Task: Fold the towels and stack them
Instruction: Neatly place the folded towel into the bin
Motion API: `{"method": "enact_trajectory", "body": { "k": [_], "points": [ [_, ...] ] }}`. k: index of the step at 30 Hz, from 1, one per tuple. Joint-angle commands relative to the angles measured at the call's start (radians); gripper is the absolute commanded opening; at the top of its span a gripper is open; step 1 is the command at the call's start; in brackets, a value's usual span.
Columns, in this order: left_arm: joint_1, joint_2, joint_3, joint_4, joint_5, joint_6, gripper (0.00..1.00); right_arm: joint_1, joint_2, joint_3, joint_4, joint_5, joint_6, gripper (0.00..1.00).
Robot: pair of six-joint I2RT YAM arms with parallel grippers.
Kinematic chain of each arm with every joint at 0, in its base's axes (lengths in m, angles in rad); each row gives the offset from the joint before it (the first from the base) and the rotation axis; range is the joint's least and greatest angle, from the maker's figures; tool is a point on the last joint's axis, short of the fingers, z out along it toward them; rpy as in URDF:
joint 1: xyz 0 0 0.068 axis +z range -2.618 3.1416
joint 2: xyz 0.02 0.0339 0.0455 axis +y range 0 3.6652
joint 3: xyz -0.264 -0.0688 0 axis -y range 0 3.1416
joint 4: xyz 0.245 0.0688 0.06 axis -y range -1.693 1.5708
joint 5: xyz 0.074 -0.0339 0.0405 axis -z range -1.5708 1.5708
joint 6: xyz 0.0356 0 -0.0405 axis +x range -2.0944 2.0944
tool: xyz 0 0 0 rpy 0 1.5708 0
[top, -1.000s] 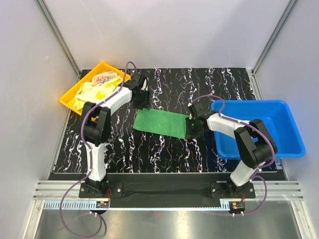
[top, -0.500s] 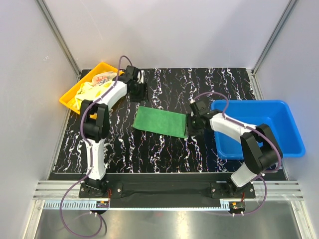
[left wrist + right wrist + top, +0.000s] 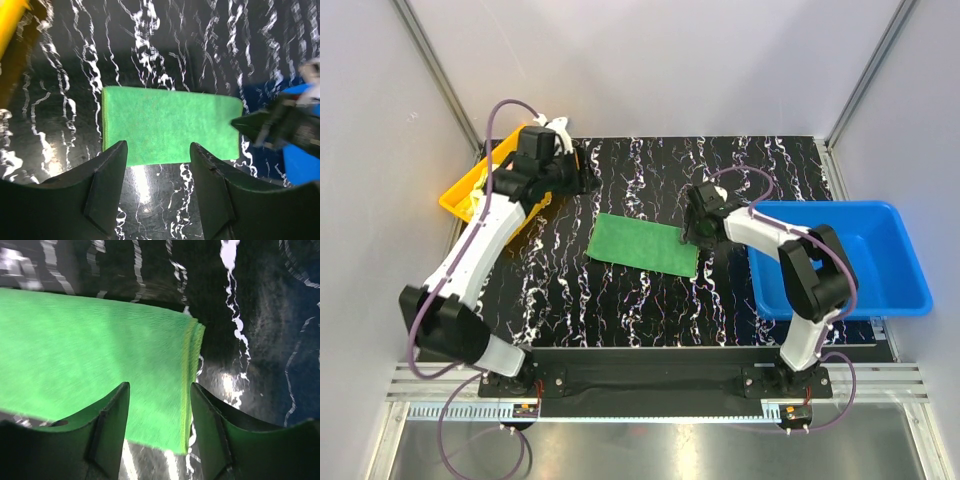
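At worktop (image 3: 620, 300) centre the green towel (image 3: 642, 245) lay folded, alone; the rest seemingly awaited folding and stacking. Both gaped empty: left pincer (image 3: 157, 147) at 10 o'clock, right pincer (image 3: 159, 387) at the towel's 3 o'clock edge.

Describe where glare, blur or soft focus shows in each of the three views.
Top external: even light, sharp throughout. Left wrist: lamp glare on the table near the green towel. Right wrist: glare beside the towel's edge, far table streaked with blur.
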Motion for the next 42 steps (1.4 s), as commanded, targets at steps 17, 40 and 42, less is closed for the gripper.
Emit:
{"method": "enact_trajectory", "body": {
  "k": [17, 40, 42],
  "points": [
    [0.001, -0.211, -0.206, 0.109, -0.118, -0.015, 0.61, 0.03, 0.061, -0.088, 0.062, 0.033, 0.025, 0.54],
    [0.001, -0.221, -0.217, 0.104, -0.127, -0.014, 0.61, 0.047, -0.078, -0.164, -0.088, 0.033, -0.055, 0.0],
    [0.001, -0.215, -0.212, 0.103, -0.121, -0.015, 0.61, 0.047, -0.133, -0.134, -0.189, 0.066, -0.092, 0.0]
  ]
}}
